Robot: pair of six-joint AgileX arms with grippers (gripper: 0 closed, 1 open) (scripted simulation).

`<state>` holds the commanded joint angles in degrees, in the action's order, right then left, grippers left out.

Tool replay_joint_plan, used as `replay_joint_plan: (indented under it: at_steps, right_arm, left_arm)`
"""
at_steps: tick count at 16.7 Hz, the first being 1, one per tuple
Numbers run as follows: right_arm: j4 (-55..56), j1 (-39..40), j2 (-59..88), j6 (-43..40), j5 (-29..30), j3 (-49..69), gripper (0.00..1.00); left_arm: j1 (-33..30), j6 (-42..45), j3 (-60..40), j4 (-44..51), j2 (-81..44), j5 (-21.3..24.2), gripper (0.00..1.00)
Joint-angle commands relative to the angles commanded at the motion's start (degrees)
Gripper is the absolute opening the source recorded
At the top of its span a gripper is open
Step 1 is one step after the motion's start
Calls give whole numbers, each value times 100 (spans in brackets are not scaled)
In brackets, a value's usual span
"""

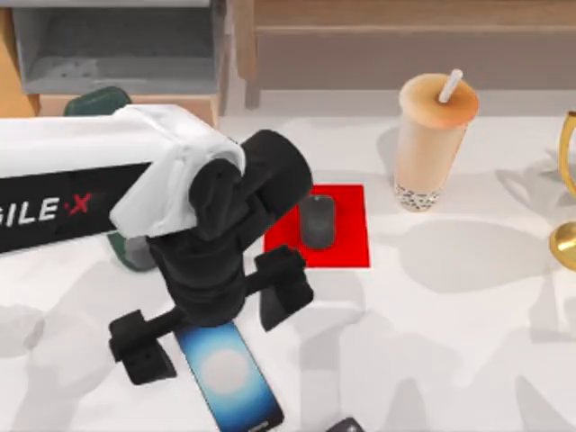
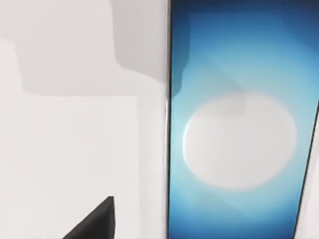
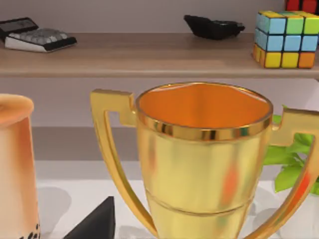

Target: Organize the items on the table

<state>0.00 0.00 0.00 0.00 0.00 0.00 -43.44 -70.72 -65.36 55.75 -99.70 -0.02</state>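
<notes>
Lying flat at the near edge of the table [image 1: 468,342], one smartphone [image 1: 229,378] shows its glowing screen upward, its long axis running from the far left toward the near right in the top view, so it sits slightly askew to the table edge. Directly above its far end hangs the left gripper [image 1: 211,333], pointing down with its two black fingers spread wide apart, one to each side of the phone's width and neither touching it. The left wrist view looks straight down onto the smartphone [image 2: 239,144], with one dark fingertip [image 2: 97,224] over bare tabletop beside the phone's long edge.

Farther back, just beyond the gripper and to its right, one dark grey mouse [image 1: 317,220] rests on one red mat [image 1: 346,243], its long axis running near to far. Farther still and to the right stands one bubble-tea cup [image 1: 430,144], upright, its white straw tilted toward the right.

One gold trophy [image 1: 567,198] stands at the right edge; the right wrist view faces this trophy [image 3: 199,164] closely, with the cup [image 3: 15,164] beside it. Behind, a shelf [image 3: 149,62] carries one calculator [image 3: 35,37], one colour cube [image 3: 286,37] and one black object I cannot identify. Whether the right gripper is spread or closed, I cannot tell.
</notes>
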Motion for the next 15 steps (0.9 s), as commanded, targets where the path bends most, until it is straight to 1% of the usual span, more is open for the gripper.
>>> replay_joint_plan:
  at_steps: [5,12,15]
  right_arm:
    - [0,0,0,0,0,0,100]
    - [0,0,0,0,0,0,100]
    - [0,0,0,0,0,0,100]
  left_arm:
    - [25,15,31,-77,-58,-1,100]
    - [13,23,706,-1340,-631,2,100]
    - [11,23,849,-1602,-753,3,100]
